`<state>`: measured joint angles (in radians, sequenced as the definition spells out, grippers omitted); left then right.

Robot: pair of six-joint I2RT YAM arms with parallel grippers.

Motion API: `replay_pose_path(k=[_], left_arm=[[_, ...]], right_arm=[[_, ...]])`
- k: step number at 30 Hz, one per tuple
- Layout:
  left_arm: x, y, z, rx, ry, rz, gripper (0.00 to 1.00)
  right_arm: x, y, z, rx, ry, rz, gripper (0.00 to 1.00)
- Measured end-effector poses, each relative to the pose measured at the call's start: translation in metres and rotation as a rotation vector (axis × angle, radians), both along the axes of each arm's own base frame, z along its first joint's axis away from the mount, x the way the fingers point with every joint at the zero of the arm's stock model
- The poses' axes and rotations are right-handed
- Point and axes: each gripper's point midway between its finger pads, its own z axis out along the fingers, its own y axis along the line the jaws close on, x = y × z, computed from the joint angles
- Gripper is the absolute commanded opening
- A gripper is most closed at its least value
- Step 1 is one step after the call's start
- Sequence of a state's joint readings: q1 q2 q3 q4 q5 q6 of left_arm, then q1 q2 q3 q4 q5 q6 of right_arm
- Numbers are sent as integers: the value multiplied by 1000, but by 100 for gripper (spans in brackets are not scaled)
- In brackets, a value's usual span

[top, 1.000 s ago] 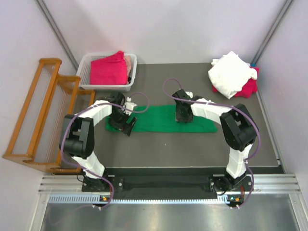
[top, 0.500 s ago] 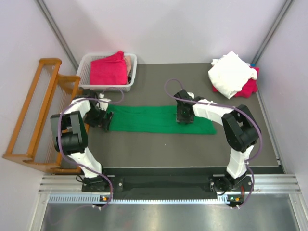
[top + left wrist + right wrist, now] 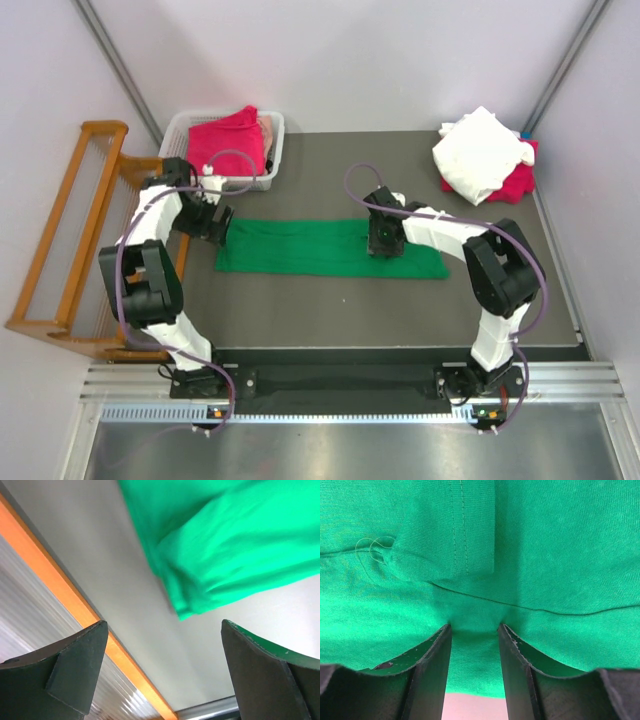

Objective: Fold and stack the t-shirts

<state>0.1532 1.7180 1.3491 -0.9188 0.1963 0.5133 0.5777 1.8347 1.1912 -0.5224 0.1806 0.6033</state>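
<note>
The green t-shirt (image 3: 300, 248) lies half folded, under the part-open right jaws, left jaws wide open, and a red t-shirt (image 3: 225, 148) waits in the basket (image 3: 278, 140).

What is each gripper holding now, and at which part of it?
The right gripper holds nothing, its fingers part open over the green t-shirt, right of the shirt's middle. The left gripper is open, holding nothing.

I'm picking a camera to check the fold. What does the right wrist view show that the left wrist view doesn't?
Only the right wrist view: the right gripper part open over flat cloth, a stitched hem and a loose thread. Only the left wrist view: the left gripper wide open and empty, bare table, the orange rack. Both: the green t-shirt.
</note>
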Motion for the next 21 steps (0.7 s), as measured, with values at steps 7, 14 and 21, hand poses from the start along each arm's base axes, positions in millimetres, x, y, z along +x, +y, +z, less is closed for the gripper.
replay_pose_path(k=[7,14,21], left_arm=[[-1,-89,48,-64,-131,-195,99],[-54,-119,-23,-71,121,-275,99],[-66,-102,-51,-8,198,-247,99]], right_arm=[[0,0,0,4,-2,0,43],[0,0,0,5,-3,-1,43],[0,0,0,9,-3,-2,43]])
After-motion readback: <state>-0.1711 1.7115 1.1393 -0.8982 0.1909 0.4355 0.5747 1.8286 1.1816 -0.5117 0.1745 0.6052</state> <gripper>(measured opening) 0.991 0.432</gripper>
